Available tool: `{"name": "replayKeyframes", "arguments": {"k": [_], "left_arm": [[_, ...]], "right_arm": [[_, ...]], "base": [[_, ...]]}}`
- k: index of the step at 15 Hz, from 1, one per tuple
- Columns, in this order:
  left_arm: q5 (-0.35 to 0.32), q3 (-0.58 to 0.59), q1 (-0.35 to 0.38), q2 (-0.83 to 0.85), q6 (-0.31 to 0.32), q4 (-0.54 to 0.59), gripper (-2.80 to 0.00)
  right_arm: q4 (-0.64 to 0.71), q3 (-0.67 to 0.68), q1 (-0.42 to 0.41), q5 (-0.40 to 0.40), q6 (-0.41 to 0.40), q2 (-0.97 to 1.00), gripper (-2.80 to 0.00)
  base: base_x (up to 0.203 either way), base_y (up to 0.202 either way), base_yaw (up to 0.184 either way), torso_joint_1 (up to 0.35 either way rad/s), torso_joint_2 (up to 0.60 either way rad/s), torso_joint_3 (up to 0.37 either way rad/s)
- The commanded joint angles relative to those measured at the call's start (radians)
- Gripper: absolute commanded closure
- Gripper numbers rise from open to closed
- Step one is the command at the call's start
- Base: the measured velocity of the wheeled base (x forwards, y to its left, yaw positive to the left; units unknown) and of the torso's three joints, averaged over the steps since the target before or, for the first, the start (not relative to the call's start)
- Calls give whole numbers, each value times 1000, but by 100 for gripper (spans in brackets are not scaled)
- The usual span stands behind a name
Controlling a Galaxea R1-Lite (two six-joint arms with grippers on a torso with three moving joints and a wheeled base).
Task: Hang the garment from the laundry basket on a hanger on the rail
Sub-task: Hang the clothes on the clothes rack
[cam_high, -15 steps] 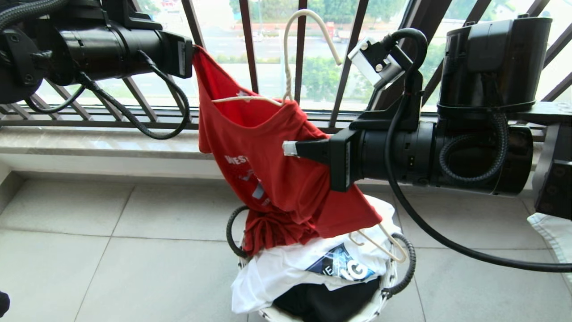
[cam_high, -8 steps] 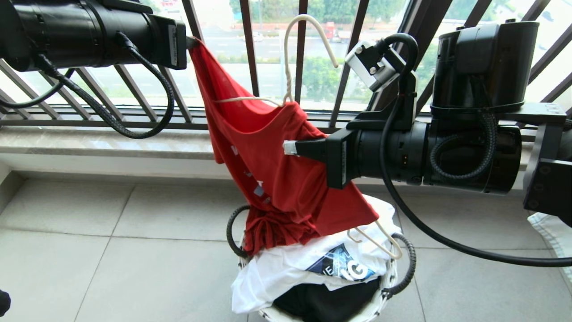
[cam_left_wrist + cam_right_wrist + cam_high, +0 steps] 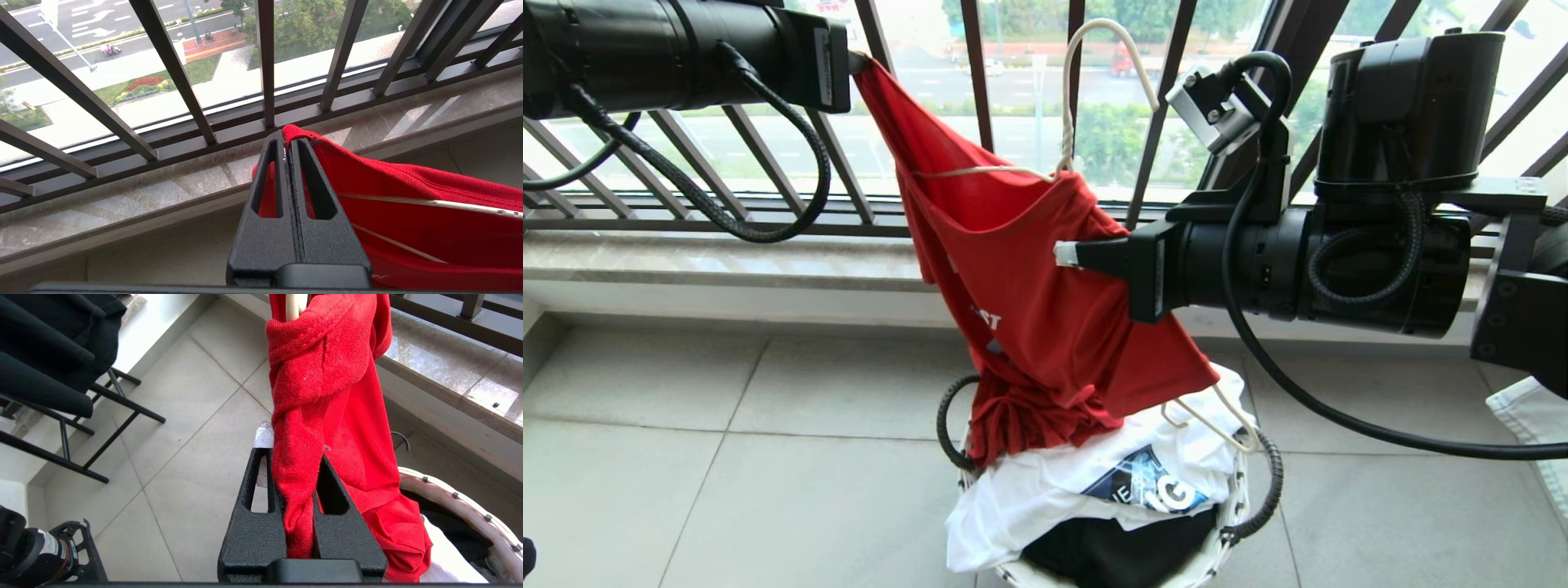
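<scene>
Both grippers clamp the garment (image 3: 1021, 269) above the laundry basket (image 3: 1241, 498): the left gripper (image 3: 856, 62), high and to the basket's left, has its jaws pressed tight on one shoulder seam, and the right gripper (image 3: 1068, 254), lower and almost straight over the basket, is closed on a bunched fold of red cloth. That two-point hold appears meant to stretch the neck opening wide so the hanger (image 3: 1066, 106) can sit inside it. One hanger arm already runs under the fabric toward the left gripper, and the long hook rises clear above the collar, in front of the black railing (image 3: 980, 73). The shirt's hem lies gathered in the basket, on the white T-shirt (image 3: 1045, 490), so the garment is only partly lifted out. The hanger's other end sticks out of the sleeve by the basket's right rim. No rail is in view, so hooking on looks some way off
</scene>
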Motion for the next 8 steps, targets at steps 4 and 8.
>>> {"name": "replayKeyframes", "arguments": {"k": [4,8], "left_arm": [[-4,-4,-3,0,0,0,0],[-4,-40,-41,4,-44,32,0]], "right_arm": [[-3,-26,-13,-5,4,42,0],[-3,-40,-13,-6,4,69,0]], "base": [[0,0,0,0,0,0],[0,0,0,0,0,0]]}}
